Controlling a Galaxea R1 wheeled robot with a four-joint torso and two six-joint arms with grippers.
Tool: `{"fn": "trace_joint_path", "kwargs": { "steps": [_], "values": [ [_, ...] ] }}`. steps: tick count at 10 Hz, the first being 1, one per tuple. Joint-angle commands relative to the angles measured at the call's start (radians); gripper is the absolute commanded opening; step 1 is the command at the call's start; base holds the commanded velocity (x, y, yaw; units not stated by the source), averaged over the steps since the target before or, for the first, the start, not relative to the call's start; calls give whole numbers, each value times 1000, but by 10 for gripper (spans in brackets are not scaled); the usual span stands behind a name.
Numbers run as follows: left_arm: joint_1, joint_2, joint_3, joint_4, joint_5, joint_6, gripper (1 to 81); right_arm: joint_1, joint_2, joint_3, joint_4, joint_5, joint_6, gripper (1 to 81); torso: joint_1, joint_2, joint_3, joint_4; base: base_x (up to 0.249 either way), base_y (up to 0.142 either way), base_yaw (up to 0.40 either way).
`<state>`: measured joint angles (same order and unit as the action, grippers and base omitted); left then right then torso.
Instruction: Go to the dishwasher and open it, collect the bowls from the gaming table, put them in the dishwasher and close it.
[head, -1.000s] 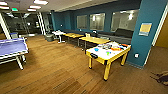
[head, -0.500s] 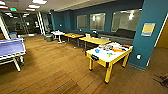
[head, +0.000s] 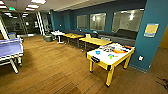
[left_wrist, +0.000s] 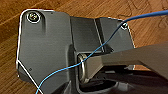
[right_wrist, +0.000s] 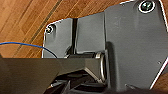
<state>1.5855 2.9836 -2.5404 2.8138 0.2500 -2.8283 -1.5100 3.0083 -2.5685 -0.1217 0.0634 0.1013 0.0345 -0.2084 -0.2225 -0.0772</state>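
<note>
Wide wood floor (head: 50, 67) lies open left of the glossy white gaming tabletop (head: 105, 53) holding bowls (head: 97, 52); pincer states cannot be told.

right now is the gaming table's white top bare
No, the gaming table carries a blue bowl, a green bowl and colourful board-game boxes on its white top.

You have a wood plank floor (head: 55, 70) running to far teal walls (head: 155, 15) with interior windows (head: 97, 21), yellow-wood tables (head: 95, 41) along them, a blue table-tennis table (head: 10, 48) left, and ceiling lights (head: 32, 6) lit.
</note>
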Motion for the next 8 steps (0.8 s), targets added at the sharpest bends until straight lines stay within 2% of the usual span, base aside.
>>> {"fn": "trace_joint_path", "kwargs": {
  "steps": [1,8],
  "values": [
    [-37,3,9,66,71,-52,811,49,5,8,-7,-45,-3,811,0,0,0,0,194,0,0],
    [-37,5,8,66,69,-52,811,50,5,8,-7,-45,-3,811,0,0,0,0,195,0,0]
  ]
}}
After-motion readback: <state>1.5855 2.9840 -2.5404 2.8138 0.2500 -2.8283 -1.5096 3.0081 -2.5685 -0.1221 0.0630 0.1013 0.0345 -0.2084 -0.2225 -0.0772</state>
